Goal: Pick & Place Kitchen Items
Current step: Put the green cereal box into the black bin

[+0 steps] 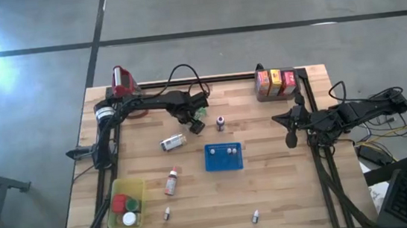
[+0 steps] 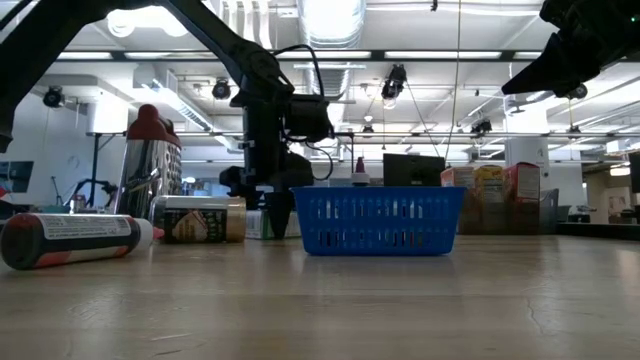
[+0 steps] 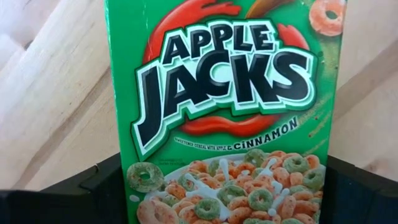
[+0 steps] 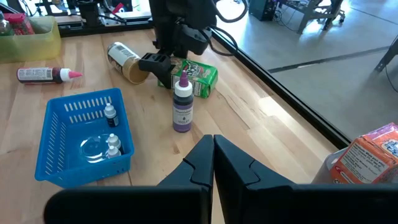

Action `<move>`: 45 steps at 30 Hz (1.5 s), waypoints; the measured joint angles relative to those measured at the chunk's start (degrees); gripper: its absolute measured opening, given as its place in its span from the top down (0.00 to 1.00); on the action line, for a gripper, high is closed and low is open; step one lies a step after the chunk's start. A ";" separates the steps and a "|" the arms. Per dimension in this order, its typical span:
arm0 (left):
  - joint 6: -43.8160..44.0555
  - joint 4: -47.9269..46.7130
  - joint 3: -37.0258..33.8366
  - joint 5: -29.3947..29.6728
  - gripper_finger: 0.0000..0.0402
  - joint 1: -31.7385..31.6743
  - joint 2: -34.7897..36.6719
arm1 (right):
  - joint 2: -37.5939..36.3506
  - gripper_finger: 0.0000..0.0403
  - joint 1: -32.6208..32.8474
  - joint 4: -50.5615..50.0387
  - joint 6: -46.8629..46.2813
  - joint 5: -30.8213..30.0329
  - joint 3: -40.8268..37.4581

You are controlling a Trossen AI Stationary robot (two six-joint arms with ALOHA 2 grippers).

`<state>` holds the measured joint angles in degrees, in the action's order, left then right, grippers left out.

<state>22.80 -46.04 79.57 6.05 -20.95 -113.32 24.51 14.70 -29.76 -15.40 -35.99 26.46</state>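
A green Apple Jacks cereal carton [image 3: 224,93] lies flat on the table at the far middle [image 1: 200,113]. My left gripper [image 1: 195,122] [image 3: 224,186] is down at it with a finger on each long side, shut on it. My right gripper [image 1: 290,134] [image 4: 213,155] hovers shut over the table's right side and touches nothing. A purple white-capped bottle [image 4: 183,106] stands next to the carton. A tin [image 1: 172,142] and a red bottle [image 1: 171,181] lie on their sides. Tiny bottles lie inside the blue tray [image 1: 223,157]. My left gripper pinches the green carton across its width, one finger [image 3: 102,183] against each long side edge [image 3: 124,168] at the carton's lower end. The fingers come from above, slanting down from the table's left. The carton lies flat on the wood, as the right wrist view shows [image 4: 200,76].
A yellow-green bin [image 1: 126,204] with lids sits near left. Two tiny bottles [image 1: 167,215] [image 1: 255,215] lie by the near edge. Red, yellow and orange cartons [image 1: 275,82] stand at the far right, and the red-topped jug [image 1: 122,81] at the far left. Bare wood lies near right.
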 joint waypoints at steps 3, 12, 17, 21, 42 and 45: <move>-2.02 0.23 0.00 -0.04 0.09 0.04 0.00 | 0.00 0.98 0.01 0.01 0.00 0.00 0.00; -0.94 4.32 0.00 1.48 0.09 0.23 0.11 | 0.00 0.98 0.00 0.02 0.01 0.00 0.00; -1.71 6.31 0.00 2.34 0.09 0.49 0.13 | 0.00 0.98 0.02 0.01 0.00 0.00 0.00; -2.20 7.26 0.00 5.72 0.09 0.94 0.32 | 0.00 0.98 0.00 0.00 0.00 0.26 0.00; -9.61 14.61 -0.17 6.18 0.09 4.62 14.39 | -0.04 0.98 0.02 0.22 2.88 1.75 0.00; -12.68 20.20 -0.20 5.90 0.09 6.46 15.55 | -0.05 0.98 0.02 0.51 3.40 1.70 0.00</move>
<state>10.12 -25.84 79.37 11.95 -14.49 -97.77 24.46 14.72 -29.25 -12.00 -34.28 26.46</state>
